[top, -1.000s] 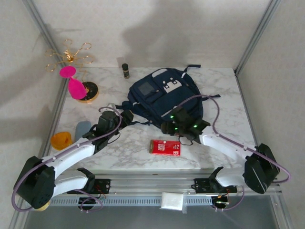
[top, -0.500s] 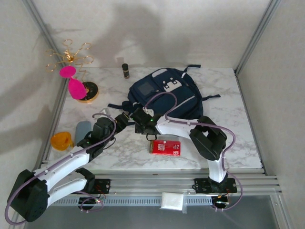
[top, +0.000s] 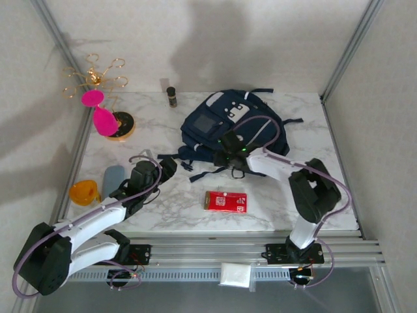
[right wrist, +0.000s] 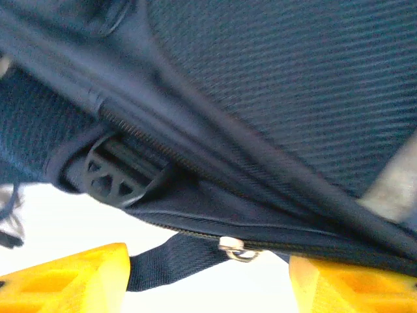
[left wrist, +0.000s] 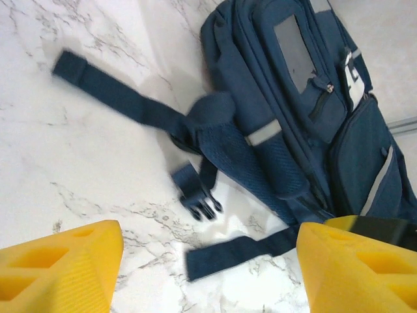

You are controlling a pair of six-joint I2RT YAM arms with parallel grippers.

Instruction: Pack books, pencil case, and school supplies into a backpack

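Navy-blue fabric backpack [top: 208,124] lay upper centre of the top view, on white marble table [top: 182,210], its straps running toward lower left. Flat red rectangle w/ white label [top: 225,201] sat below it, apart, nr frame centre. Small dark bottle [top: 171,96] stood upper left of backpack, at table's far edge. Gold wire stand [top: 98,75] was at upper left, w/ pink paddle shape on round wooden base [top: 104,120] just below it. Orange cup [top: 83,192] & grey-blue oblong case [top: 113,177] sat side by side at left edge, cup further left.
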